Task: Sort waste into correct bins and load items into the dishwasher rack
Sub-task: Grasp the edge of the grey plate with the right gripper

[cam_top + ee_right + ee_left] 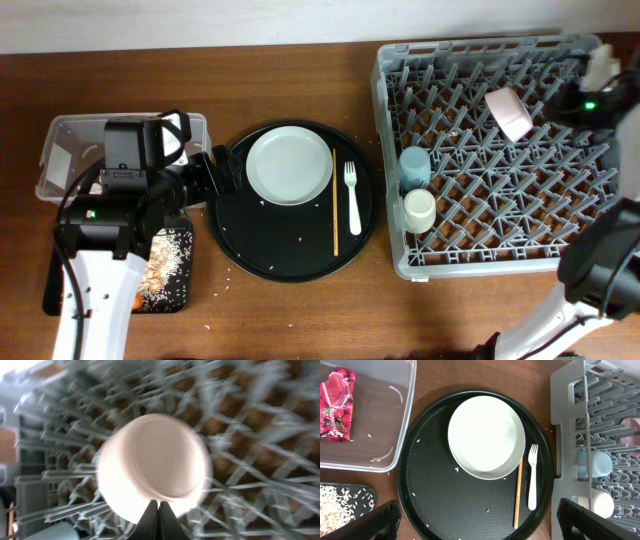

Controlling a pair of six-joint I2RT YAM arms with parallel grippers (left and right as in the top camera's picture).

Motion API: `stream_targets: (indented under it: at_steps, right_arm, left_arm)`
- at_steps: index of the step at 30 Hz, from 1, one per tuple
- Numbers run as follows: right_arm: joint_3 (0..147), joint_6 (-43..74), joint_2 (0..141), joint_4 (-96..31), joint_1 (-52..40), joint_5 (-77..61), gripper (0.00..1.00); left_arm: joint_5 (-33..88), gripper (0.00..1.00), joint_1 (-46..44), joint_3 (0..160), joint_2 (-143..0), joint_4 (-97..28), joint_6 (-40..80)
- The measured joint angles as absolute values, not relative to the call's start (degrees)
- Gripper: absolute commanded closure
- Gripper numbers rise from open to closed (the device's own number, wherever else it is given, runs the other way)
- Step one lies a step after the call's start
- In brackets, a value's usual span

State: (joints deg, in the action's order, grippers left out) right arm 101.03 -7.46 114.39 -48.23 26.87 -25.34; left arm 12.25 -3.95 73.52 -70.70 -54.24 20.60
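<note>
Small white bowl [510, 112] leans on edge in the rack [470, 48]; right fingers [152, 521] pressed together, left fingers [375, 522] spread wide.

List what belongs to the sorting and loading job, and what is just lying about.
Job:
dishwasher rack, small bowl, blue cup, cream cup, plate, fork, wooden stick, clear tub, red wrapper, black rectangular tray, rice scraps.

Lying about:
round black tray, wooden table.

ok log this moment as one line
left gripper: open over round black tray | right gripper: shut, by small white bowl in dishwasher rack | on tray: plate, fork, wooden stick
</note>
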Motion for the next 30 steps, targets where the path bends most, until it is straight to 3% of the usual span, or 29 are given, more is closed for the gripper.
stream_targets:
  at_steps: [6, 9, 10, 11, 12, 15, 17, 18, 21, 23, 25, 30]
  right_arm:
    - [101.0, -7.7, 115.7, -51.9, 12.6, -28.6, 0.92]
    - [101.0, -7.7, 115.7, -53.8, -0.8, -29.1, 0.92]
    - [101.0, -7.7, 115.7, -53.8, -4.2, -29.0, 0.87]
    - [101.0, -7.8, 115.7, -53.7, -8.4, -28.5, 0.78]
    - [101.0, -8.1, 115.7, -52.7, -14.0, -25.3, 0.60]
    - [101.0, -7.9, 115.7, -48.3, -23.7, -18.4, 0.40]
    - [101.0, -8.0, 116.1, -43.8, -27.3, -16.2, 0.17]
    - [101.0, -8.2, 117.4, -42.9, -28.0, -15.2, 0.15]
    - [101.0, -8.0, 119.6, -40.7, -27.9, -13.7, 0.18]
    - [101.0, -8.0, 121.4, -37.4, -27.8, -12.4, 0.28]
    - [101.0, -8.0, 124.0, -35.7, -27.8, -9.2, 0.30]
    - [101.0, -7.9, 129.2, -35.0, -27.8, -4.3, 0.48]
  left_arm:
    - [12.3, 0.01, -3.9, 73.5, -70.7, -54.2, 20.6]
    - [12.3, 0.01, -3.9, 73.5, -70.7, -54.2, 20.6]
    - [12.3, 0.01, -3.9, 73.5, -70.7, -54.2, 20.6]
    - [12.3, 0.01, -3.9, 73.5, -70.7, -54.2, 20.6]
    - [12.3, 0.01, -3.9, 73.5, -70.7, -54.2, 20.6]
    - [12.3, 0.01, -3.9, 73.5, -70.7, -54.3, 20.6]
    - [12.3, 0.01, -3.9, 73.5, -70.7, -54.3, 20.6]
    - [12.3, 0.01, -3.9, 73.5, -70.7, -54.2, 20.6]
    - [12.2, 0.01, -3.9, 73.5, -70.7, -54.2, 20.6]
    - [12.2, 0.01, -3.9, 73.5, -70.7, -54.2, 20.6]
    - [12.3, 0.01, -3.9, 73.5, -70.7, -54.3, 20.6]
    - [12.3, 0.01, -3.9, 73.5, -70.7, -54.2, 20.6]
